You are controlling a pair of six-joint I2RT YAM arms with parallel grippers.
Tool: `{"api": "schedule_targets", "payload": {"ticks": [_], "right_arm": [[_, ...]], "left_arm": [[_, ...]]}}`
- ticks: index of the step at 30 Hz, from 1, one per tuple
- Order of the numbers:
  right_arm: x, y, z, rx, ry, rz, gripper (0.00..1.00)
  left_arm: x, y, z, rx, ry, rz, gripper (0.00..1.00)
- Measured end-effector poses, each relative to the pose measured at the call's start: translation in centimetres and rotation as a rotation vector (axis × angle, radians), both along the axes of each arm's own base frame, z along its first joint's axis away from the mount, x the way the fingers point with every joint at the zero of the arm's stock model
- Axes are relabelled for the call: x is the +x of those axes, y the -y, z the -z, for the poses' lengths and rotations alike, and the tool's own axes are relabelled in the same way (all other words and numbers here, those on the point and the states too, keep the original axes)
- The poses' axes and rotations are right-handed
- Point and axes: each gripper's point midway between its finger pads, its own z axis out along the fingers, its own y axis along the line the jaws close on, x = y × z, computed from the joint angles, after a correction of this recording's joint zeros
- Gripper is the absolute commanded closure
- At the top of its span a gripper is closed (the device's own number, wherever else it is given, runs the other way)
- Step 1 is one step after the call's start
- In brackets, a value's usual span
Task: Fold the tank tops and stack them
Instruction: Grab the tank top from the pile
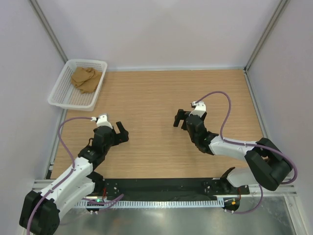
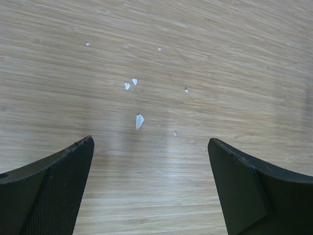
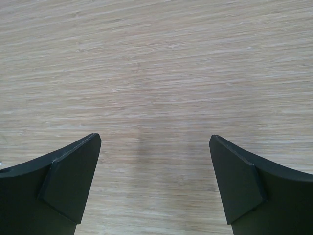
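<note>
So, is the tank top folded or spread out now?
Neither: the tank top lies crumpled in a bunch inside the white basket, with uneven lumps and no flat, squared edges.

Count log, top view first.

- Arms: 2, the left arm (image 1: 80,166) and the right arm (image 1: 230,147).
- Grippers: 2, the left gripper (image 1: 121,132) and the right gripper (image 1: 179,120).
- Fingers (image 2: 49,186): each wrist view shows 2 per gripper, so 4 in total.
- Tabletop (image 1: 161,98): 1, wood-grain.
- Basket (image 1: 61,97): 1, white mesh.
- Tank top (image 1: 84,78): 1 tan-brown crumpled heap, lying in the basket. Whether the heap holds more than one garment cannot be told.
- White flecks (image 2: 140,121), left wrist view: 7 distinct on the tabletop. The point marks the largest. A possible eighth is too faint to confirm.
</note>
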Motion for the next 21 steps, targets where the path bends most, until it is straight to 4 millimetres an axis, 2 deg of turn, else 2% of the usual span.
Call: {"api": "schedule_targets", "payload": {"ticks": [4,7,9,13,15,17,21], "right_arm": [[0.1,-0.1,0.2,-0.014,-0.008,-0.002,0.0],[0.1,-0.1,0.2,-0.016,-0.006,-0.004,0.0],[0.1,-0.1,0.1,-0.015,-0.003,-0.004,0.0],[0.2,-0.1,0.0,-0.014,0.001,-0.005,0.0],[0.2,-0.1,0.0,-0.014,0.002,-0.005,0.0],[0.1,-0.1,0.1,-0.014,0.001,-0.008,0.0],[-0.3,0.1,0.0,-0.005,0.008,-0.013,0.0]], "left_arm": [[0.0,-0.3,-0.1,0.008,-0.005,-0.017,0.0],[0.5,-0.8,-1.6,0.008,0.002,-0.066,0.0],[1.3,-1.2,-3.8,0.001,0.018,-0.115,0.0],[5.1,-2.5,-10.4,-0.075,0.066,-0.261,0.0],[7.6,-4.5,-13.2,-0.135,0.086,-0.36,0.0],[10.2,-7.4,-15.0,-0.198,0.086,-0.471,0.01],[15.0,-12.9,-16.2,-0.255,0.039,-0.637,0.0]]}}
